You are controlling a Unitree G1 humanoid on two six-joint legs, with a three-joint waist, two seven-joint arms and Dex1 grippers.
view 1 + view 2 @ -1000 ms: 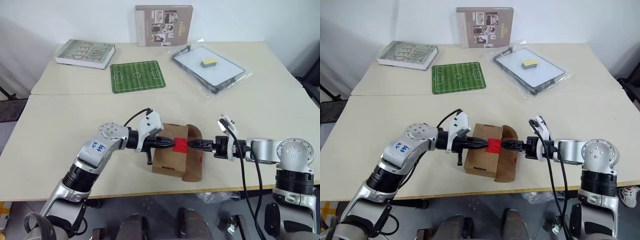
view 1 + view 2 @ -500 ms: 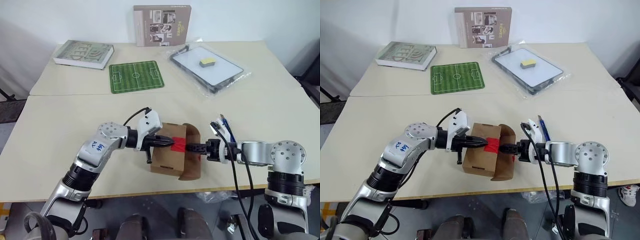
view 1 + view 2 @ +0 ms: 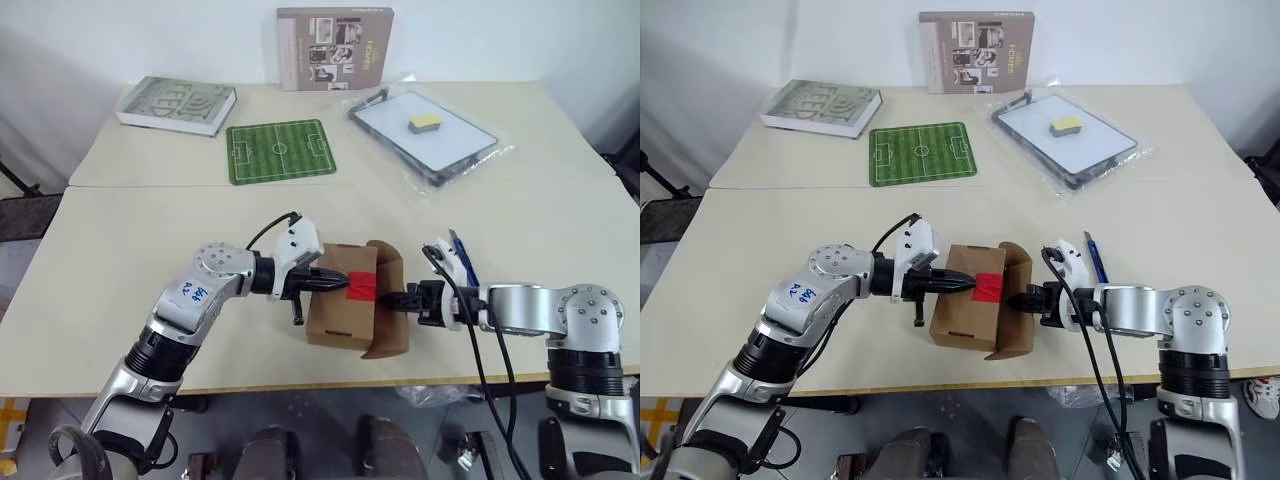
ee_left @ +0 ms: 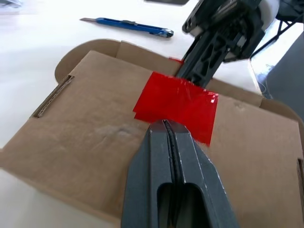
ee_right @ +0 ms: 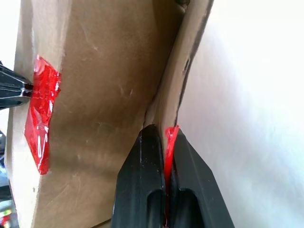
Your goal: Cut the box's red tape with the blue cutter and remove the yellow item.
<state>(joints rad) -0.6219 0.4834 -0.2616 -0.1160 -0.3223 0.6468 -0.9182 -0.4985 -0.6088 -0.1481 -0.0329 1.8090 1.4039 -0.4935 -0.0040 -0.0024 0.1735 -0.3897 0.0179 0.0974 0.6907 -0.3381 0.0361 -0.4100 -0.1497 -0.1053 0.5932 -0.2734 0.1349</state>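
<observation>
The brown box (image 3: pixel 335 318) lies near the table's front edge with the red tape (image 3: pixel 362 287) on its top face. My left gripper (image 3: pixel 343 281) is shut, and in the left wrist view its tips (image 4: pixel 165 122) rest against the near edge of the tape (image 4: pixel 178 102). My right gripper (image 3: pixel 390 298) is shut on the box's raised right flap (image 3: pixel 392 335), and a strip of red tape (image 5: pixel 169 142) shows between its fingers. The blue cutter (image 3: pixel 463 262) lies loose on the table beside my right forearm. The yellow item is not in view.
At the back stand a grey printed carton (image 3: pixel 334 48), a book (image 3: pixel 178 104) and a green football mat (image 3: pixel 280 150). A whiteboard in a plastic bag (image 3: pixel 440 150) carries a yellow sponge block (image 3: pixel 424 122). The table's front edge (image 3: pixel 330 385) runs just below the box.
My right gripper's fingers, open a second ago, have closed on the box's flap, and its wrist has rolled. The left gripper has stayed on the tape. The camera shifted slightly.
</observation>
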